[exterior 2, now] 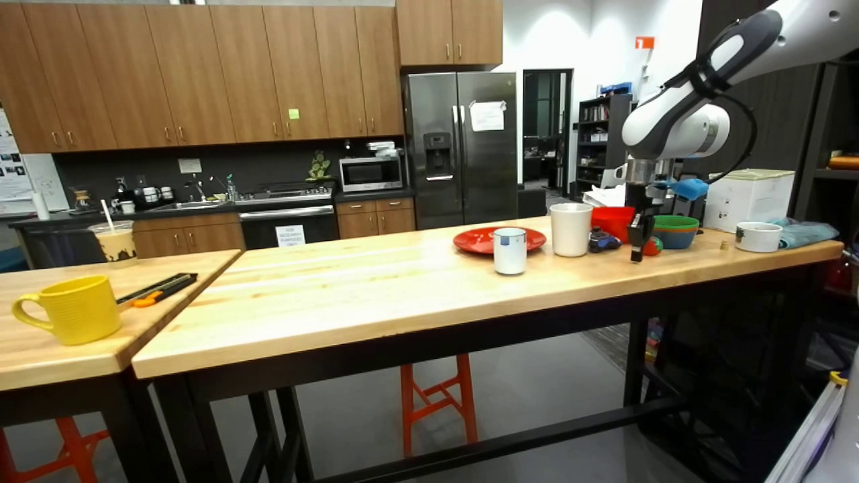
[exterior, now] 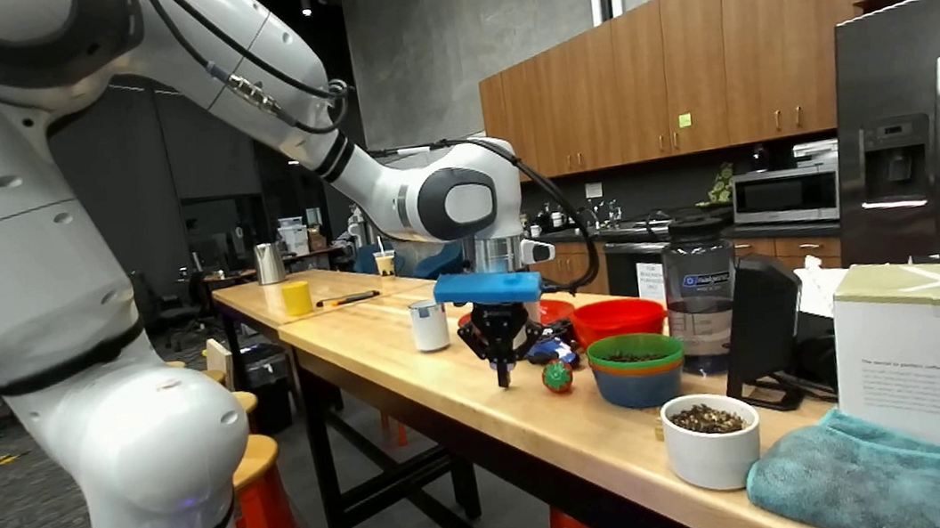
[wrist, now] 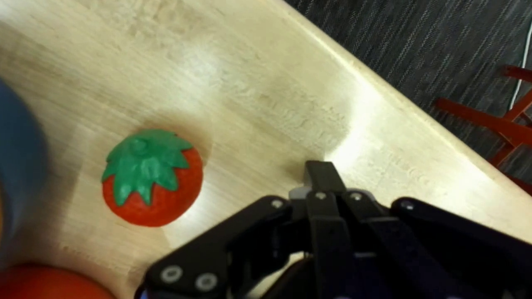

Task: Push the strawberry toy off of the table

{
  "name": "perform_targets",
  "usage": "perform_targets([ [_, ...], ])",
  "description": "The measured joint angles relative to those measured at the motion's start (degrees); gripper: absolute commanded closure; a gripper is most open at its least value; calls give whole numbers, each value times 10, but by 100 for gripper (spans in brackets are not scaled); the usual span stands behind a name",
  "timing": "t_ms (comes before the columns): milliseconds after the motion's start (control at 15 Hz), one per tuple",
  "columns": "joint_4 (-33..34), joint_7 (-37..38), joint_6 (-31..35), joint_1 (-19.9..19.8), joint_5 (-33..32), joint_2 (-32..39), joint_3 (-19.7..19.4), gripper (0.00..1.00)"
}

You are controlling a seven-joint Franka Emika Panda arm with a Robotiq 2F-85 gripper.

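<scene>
Narrow and empty, the gripper (wrist: 319, 170) is presumably set for prodding. It is poised beside the strawberry toy (wrist: 152, 180), apart, toward the nearest long edge of the table (exterior 2: 362, 285).

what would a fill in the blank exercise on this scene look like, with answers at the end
Resting on the table, the strawberry toy is red and ____.
In an exterior view, the strawberry toy sits ____ the gripper and the stacked bowls.
At the far left of an exterior view, the handled mug is ____.
In both exterior views, the microwave stands to the ____ of the fridge.

Missing words: green; between; yellow; left.
</scene>
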Motion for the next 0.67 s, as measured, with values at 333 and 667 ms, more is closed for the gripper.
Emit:
perform_targets([
  [333, 8, -5, 24, -1, 13, 20, -3, 100],
  [667, 20, -7, 25, -3, 31, 33, -5, 100],
])
